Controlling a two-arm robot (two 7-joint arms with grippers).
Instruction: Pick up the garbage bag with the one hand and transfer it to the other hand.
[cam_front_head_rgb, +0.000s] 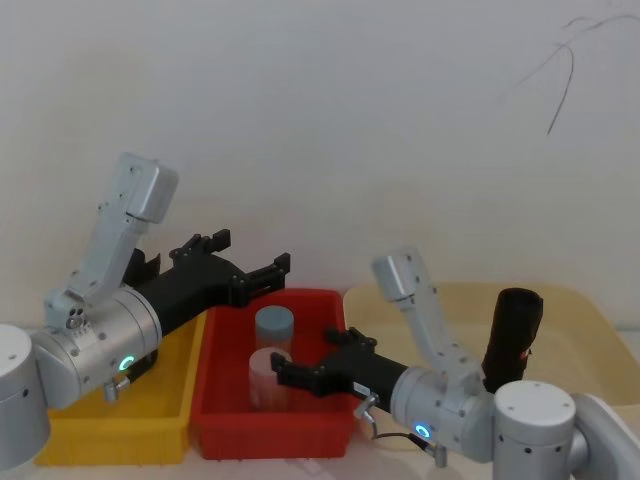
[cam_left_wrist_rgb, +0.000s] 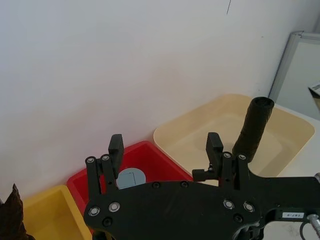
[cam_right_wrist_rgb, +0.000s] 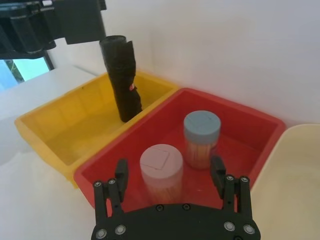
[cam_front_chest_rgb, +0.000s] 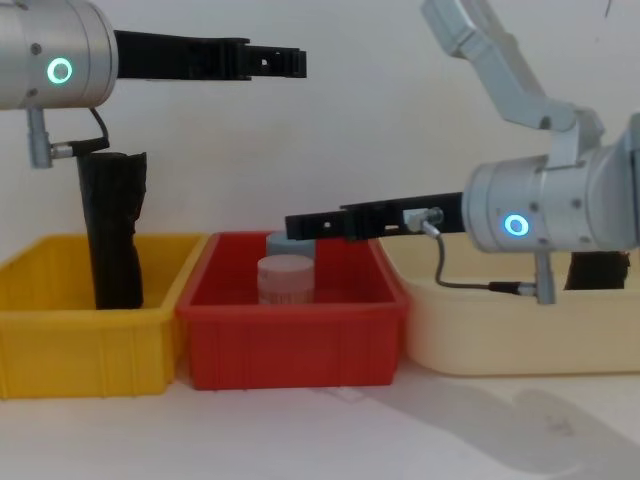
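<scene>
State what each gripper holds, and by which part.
Nothing. The left gripper and right gripper are both open and empty; the garbage bag stands untouched in the beige bin.

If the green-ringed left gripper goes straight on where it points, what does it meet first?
Probably nothing nearby: the left gripper points level, high above the red plastic bin; likely the white wall first.

garbage bag (cam_front_head_rgb: 512, 335) base hidden behind right arm, dark object (cam_left_wrist_rgb: 11, 216) cut by edge

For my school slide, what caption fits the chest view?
Two open pincers, left and right, hang above yellow, red and cream bins.
</scene>
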